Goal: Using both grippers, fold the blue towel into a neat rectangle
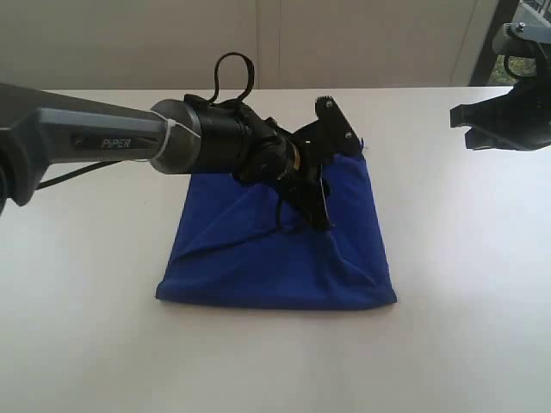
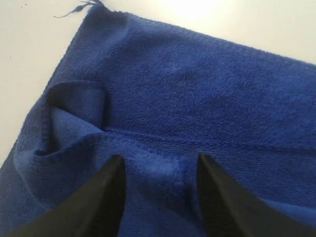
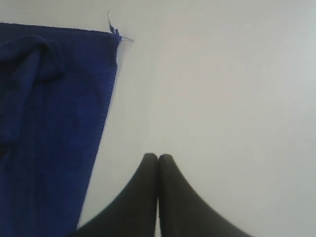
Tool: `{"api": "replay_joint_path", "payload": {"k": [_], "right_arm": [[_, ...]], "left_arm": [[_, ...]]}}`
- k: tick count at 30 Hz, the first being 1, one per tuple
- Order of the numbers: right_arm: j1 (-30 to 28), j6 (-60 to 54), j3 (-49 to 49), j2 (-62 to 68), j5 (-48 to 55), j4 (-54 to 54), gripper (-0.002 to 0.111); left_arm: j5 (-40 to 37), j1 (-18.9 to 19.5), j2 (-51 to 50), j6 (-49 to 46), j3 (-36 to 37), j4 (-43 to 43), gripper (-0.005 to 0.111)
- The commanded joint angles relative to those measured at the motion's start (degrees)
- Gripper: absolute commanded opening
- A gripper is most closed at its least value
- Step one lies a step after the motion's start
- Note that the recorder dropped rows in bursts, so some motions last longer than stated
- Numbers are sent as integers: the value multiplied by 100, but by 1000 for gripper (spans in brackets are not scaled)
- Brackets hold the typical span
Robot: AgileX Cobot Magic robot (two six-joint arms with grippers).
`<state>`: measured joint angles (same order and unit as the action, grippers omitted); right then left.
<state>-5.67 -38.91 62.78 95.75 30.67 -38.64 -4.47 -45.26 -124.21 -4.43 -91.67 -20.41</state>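
Bright, soft, even light; whites near blown out, shadows weak.

Ext. view: table (image 1: 86, 344) washed to pale cream, only a thin soft shadow along near edge of the blue towel (image 1: 267, 267); left arm (image 1: 86, 133) close to lens, slightly soft; overall mild haze, low contrast. L wrist view: glare patch on table at towel's far edge, towel nap sharp mid-frame, left gripper (image 2: 160, 159) dark & blurred at its edges. R wrist view: table flat grey-white, dimmer twd corners; towel underexposed, grainy; right gripper (image 3: 158, 157) a black silhouette, no surface detail.
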Motion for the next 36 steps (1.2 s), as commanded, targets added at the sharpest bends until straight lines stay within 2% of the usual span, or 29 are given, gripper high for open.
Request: {"api": "replay_joint_path", "payload": {"k": [1, 10, 12, 15, 17, 27, 30, 32, 36], "right_arm": [[-4, -49, -14, -22, -85, -30, 0], [-4, -49, -14, -22, -85, -30, 0], [-4, -49, -14, -22, -108, -42, 0], [-4, -49, -14, -22, -108, -42, 0], [-4, -49, -14, -22, -108, -42, 0], [-4, -49, -14, -22, -108, -42, 0], [-4, -49, -14, -22, -108, -42, 0], [-4, -49, -14, -22, -108, -42, 0], [-4, -49, -14, -22, -108, -42, 0]], "left_arm": [[61, -19, -30, -263, 36, 26, 51], [209, 3, -250, -1212, 36, -17, 50], [339, 3, -250, -1251, 36, -17, 43], [334, 7, -250, -1376, 24, -17, 27], [358, 7, -250, -1376, 24, -17, 21], [357, 30, -207, -1388, 24, -63, 19], [273, 80, -78, -1357, 24, -63, 10], [129, 136, 91, -1342, 24, -63, 0], [-149, 358, 488, -1070, 24, 70, 0]]}}
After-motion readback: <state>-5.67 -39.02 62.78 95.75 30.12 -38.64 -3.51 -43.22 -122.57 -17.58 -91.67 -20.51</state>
